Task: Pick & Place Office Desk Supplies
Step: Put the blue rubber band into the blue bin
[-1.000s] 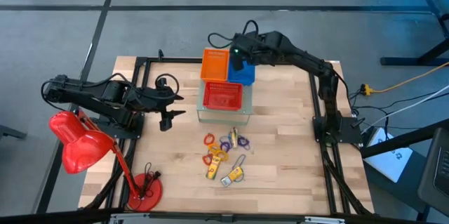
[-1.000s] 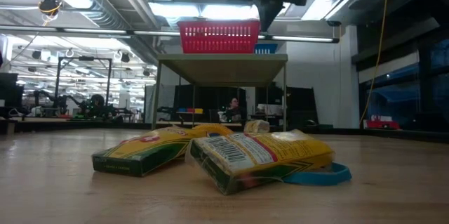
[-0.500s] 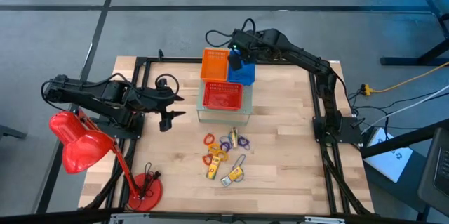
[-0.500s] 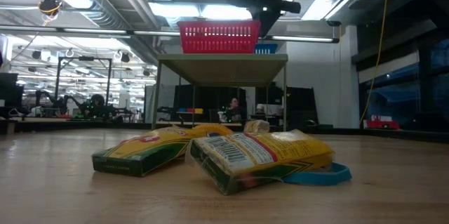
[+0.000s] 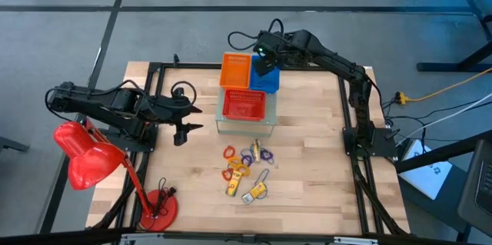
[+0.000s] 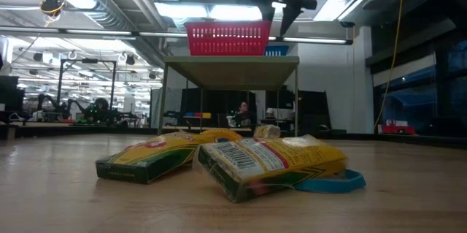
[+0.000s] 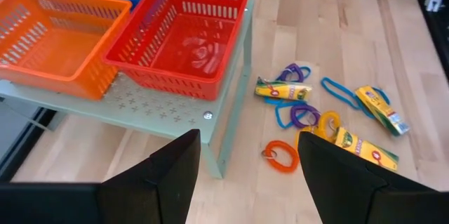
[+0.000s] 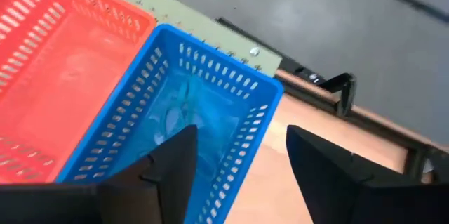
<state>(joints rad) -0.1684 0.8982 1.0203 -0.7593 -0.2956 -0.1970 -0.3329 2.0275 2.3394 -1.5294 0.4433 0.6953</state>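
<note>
The right tool [image 5: 264, 57] hangs over the blue basket [image 5: 265, 77] at the bench's [image 5: 307, 160] far edge, its fingers [image 8: 165, 164] spread apart with nothing between them. The left tool [image 5: 183, 117] waits open and empty left of the basket stand. The remaining supplies, crayon boxes [image 5: 237, 171] and coloured loops [image 5: 228, 153], lie scattered on the bench in front of the red basket [image 5: 244, 105], well apart from the right tool and toward the near edge. The left tool seems nearer to them. The left wrist view shows the boxes [image 7: 282, 91] lying flat at differing angles, so each long axis needs its own alignment. The right wrist view shows the blue basket's [image 8: 184, 119] interior, something pale and indistinct on its floor.
</note>
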